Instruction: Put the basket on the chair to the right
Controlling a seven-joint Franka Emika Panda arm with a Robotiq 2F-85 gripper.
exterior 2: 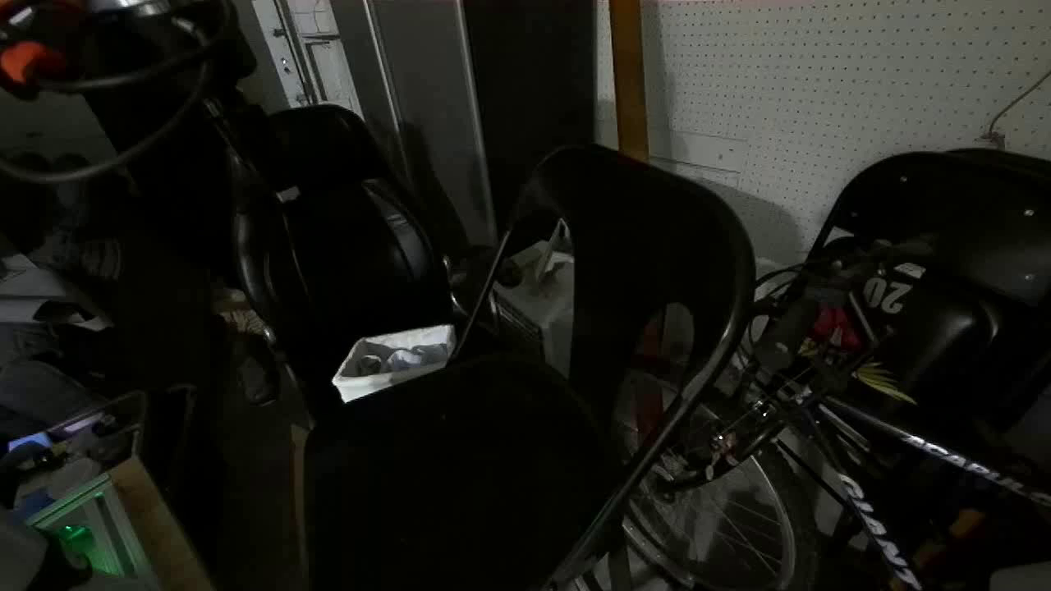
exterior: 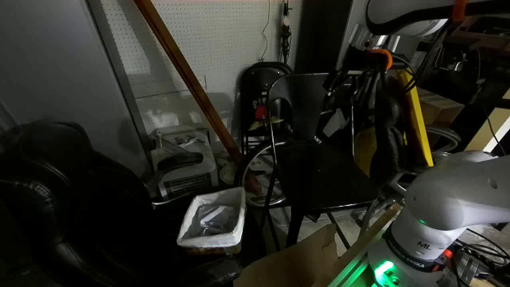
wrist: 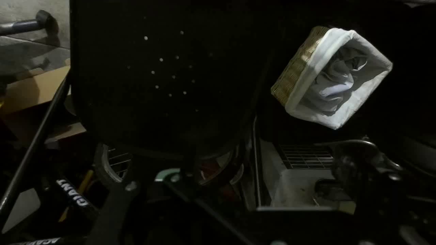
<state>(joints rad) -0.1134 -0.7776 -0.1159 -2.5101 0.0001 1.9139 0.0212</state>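
Observation:
The basket is a small wicker basket with a white cloth liner and crumpled cloth inside. It sits on the black armchair's seat, with its rim showing in both exterior views (exterior: 211, 240) (exterior 2: 390, 384) and its woven side in the wrist view (wrist: 298, 73). The black chair (exterior: 322, 175) stands beside it; its bare dark seat also shows in an exterior view (exterior 2: 460, 468) and the wrist view (wrist: 170, 112). My gripper (exterior: 328, 105) is above the chair, near its backrest, apart from the basket. In the wrist view its fingers (wrist: 262, 160) are spread with nothing between them.
The bulky black armchair (exterior: 44, 191) surrounds the basket with its arms and back. A grey heater-like unit (exterior: 187, 179) stands behind. A bicycle (exterior 2: 739, 492) and folded chairs (exterior 2: 944, 222) are beside the chair. Cardboard (exterior: 295, 263) lies by the robot base (exterior: 414, 239). A wooden beam (exterior: 191, 79) leans behind.

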